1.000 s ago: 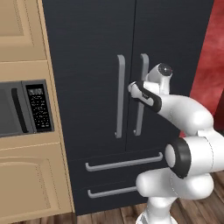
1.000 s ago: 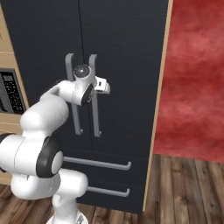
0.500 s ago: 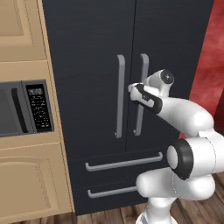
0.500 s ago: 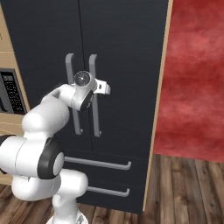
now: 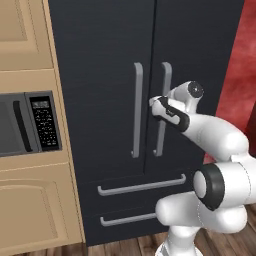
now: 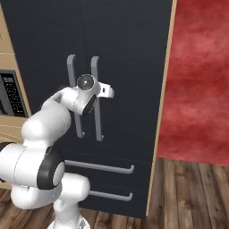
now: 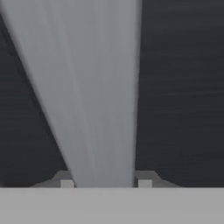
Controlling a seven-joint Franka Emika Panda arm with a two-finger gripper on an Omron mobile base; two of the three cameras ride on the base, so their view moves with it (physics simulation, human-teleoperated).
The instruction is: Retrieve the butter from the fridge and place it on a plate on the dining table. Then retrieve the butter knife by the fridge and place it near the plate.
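The fridge stands with the left door closed and the right door just ajar. My gripper is at mid-height of the right door's grey vertical handle. In the hand view that handle runs up between the two fingertips, which press against its sides, so my gripper is shut on it. The butter, the plate, the dining table and the butter knife are out of view.
A black microwave sits in tan cabinets left of the fridge. Two drawers with horizontal handles lie below the doors. A red wall and wood floor lie to the right.
The fingers have closed from wide open onto the right door's handle. The hand has edged slightly back from the fridge.
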